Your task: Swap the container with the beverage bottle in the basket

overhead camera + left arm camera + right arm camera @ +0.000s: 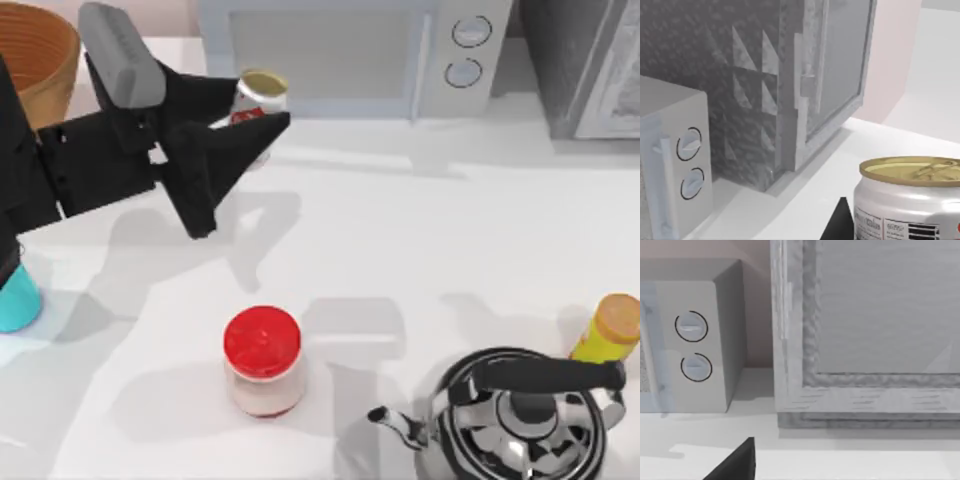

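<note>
As left tool point(262, 112) flanks one beverage bottle point(262, 93), one container point(17, 298), one basket point(40, 52)

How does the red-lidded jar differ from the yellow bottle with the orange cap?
The red-lidded jar is squat, with a pale body and wide red lid; the yellow bottle is slimmer, with a narrower orange cap. The jar stands alone mid-table; the bottle stands behind the steel kettle. Both are upright.

White, gold-topped beverage bottle point(262, 92) upright near microwave; cyan container point(17, 298) far left; basket point(38, 55) behind.
</note>
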`<control>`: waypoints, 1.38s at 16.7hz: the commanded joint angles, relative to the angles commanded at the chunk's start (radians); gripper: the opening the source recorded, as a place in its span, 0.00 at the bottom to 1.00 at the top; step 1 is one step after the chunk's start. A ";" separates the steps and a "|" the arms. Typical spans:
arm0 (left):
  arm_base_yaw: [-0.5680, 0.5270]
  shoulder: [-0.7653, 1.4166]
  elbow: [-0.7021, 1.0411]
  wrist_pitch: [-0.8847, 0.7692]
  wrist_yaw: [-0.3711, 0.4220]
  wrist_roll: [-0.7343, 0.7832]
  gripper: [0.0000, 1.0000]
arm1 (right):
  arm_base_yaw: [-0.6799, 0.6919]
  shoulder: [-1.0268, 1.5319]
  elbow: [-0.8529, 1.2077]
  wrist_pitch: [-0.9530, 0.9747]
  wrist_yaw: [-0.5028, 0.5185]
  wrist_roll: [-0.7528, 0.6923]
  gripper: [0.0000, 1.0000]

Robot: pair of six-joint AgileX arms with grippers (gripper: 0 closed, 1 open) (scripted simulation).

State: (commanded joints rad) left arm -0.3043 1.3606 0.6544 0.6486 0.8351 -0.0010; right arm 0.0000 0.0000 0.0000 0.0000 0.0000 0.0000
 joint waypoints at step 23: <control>-0.092 1.170 0.537 0.659 0.397 0.022 0.00 | 0.000 0.000 0.000 0.000 0.000 0.000 1.00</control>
State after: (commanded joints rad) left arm -0.3960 2.5311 1.1918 1.3075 1.2324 0.0205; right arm 0.0000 0.0000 0.0000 0.0000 0.0000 0.0000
